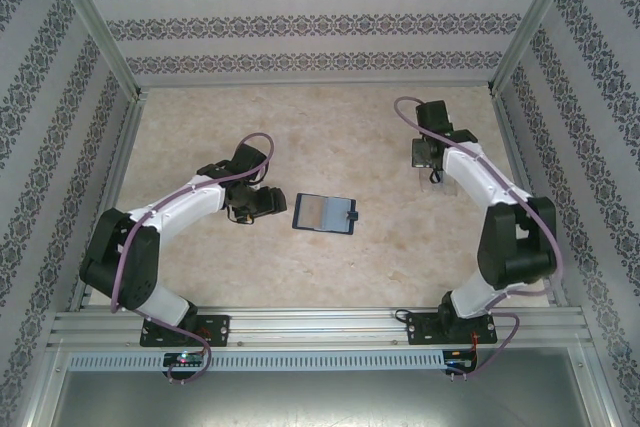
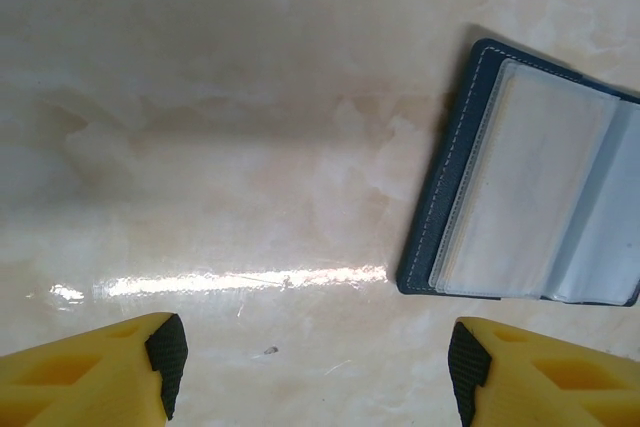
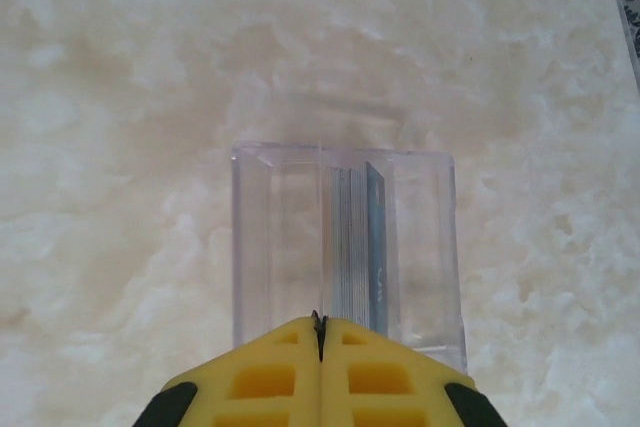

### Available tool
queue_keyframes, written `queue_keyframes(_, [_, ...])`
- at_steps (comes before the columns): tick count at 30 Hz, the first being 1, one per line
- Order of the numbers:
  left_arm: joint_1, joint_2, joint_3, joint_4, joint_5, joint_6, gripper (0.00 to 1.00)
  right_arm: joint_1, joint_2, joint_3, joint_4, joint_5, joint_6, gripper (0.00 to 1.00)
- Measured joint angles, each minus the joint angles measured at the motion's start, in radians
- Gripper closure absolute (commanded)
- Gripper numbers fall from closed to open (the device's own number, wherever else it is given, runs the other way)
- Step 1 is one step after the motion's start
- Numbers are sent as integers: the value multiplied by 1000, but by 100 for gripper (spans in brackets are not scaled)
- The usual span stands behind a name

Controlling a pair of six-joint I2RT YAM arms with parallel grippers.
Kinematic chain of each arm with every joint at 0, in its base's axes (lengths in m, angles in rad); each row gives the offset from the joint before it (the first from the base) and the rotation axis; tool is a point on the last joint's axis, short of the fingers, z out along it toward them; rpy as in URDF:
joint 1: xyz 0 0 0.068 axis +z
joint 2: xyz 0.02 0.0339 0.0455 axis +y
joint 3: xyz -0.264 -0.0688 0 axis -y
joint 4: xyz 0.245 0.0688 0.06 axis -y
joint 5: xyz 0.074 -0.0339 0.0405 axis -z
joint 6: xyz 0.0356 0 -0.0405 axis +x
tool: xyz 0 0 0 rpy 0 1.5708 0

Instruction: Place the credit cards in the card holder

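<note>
The card holder (image 1: 325,213) lies open on the table, dark navy outside with pale clear sleeves inside (image 2: 530,197). My left gripper (image 1: 255,204) hovers just left of it, open with nothing between the jaws (image 2: 318,367). At the far right my right gripper (image 1: 428,162) hangs over a clear plastic box (image 3: 270,247). Several credit cards (image 3: 358,237) stand on edge inside it, the rightmost one blue. The right gripper (image 3: 320,322) is shut at the box's near rim. A thin card edge runs straight from the stack's left side into the pinched fingertips.
Patterned walls enclose the marble-look table on three sides, and the right wall (image 1: 545,147) stands close to the box. A metal rail (image 1: 320,327) carries both arm bases along the near edge. Bare tabletop (image 1: 380,147) lies between the card holder and the box.
</note>
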Motion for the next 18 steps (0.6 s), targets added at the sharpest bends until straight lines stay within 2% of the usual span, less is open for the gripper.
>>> queue_keyframes(3, [0, -5, 12, 3, 19, 0, 28, 5, -97, -51, 26, -54, 22, 100])
queue_keyframes(7, [0, -71, -10, 56, 54, -2, 28, 6, -219, -123, 97, -189, 67, 100])
queue_keyframes(12, [0, -185, -57, 195, 119, -12, 28, 13, -315, -229, 245, -463, 174, 100])
queue_keyframes(18, [0, -264, -188, 466, 241, -70, 27, 101, -337, -312, 424, -766, 308, 100])
